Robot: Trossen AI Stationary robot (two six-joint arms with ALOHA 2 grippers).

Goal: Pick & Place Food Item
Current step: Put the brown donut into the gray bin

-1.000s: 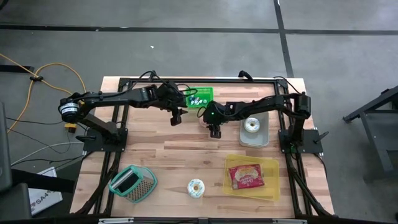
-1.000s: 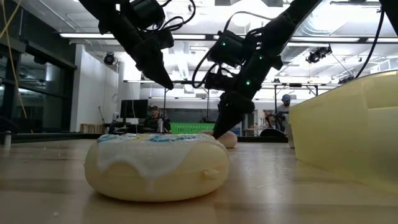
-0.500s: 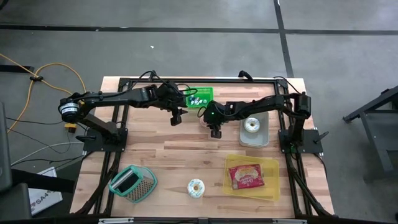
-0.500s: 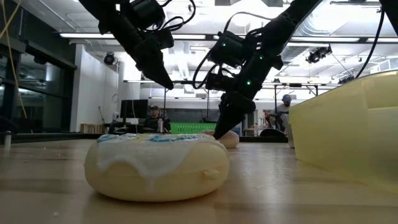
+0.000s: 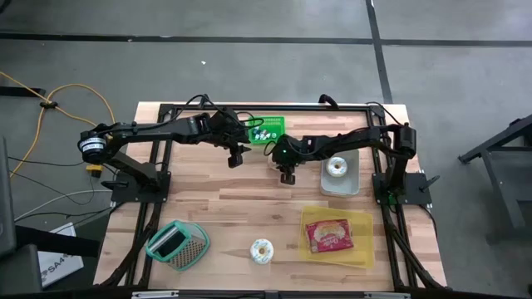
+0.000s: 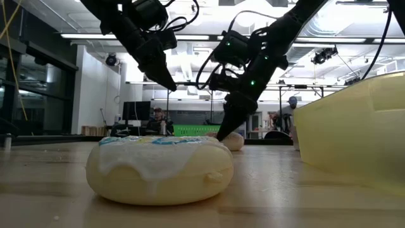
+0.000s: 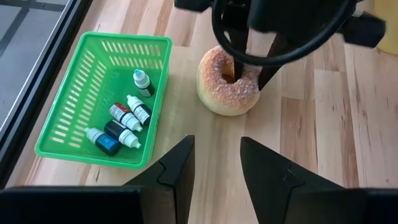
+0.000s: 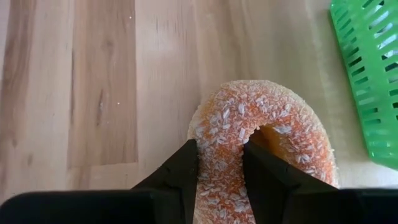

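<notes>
While the left gripper point(image 7: 214, 165) hangs above the table point(image 5: 241, 208) with its fingers apart and nothing between them, the right gripper point(image 8: 220, 163) is down on the sugared donut point(image 8: 261, 134), pinching one side of its ring: one finger stands in the hole, the other against the outer edge. That donut rests on the bare wood just beside the green basket point(image 7: 93, 93) of small bottles point(image 7: 124, 121), near the table's far edge. On the right-hand side a grey tray point(image 5: 340, 176) holds a white donut point(image 5: 337, 166), and a yellow tray point(image 5: 336, 237) holds a pink packet point(image 5: 330, 236). At the near edge lie an iced donut point(image 5: 262, 250) and a teal basket point(image 5: 177, 245).
</notes>
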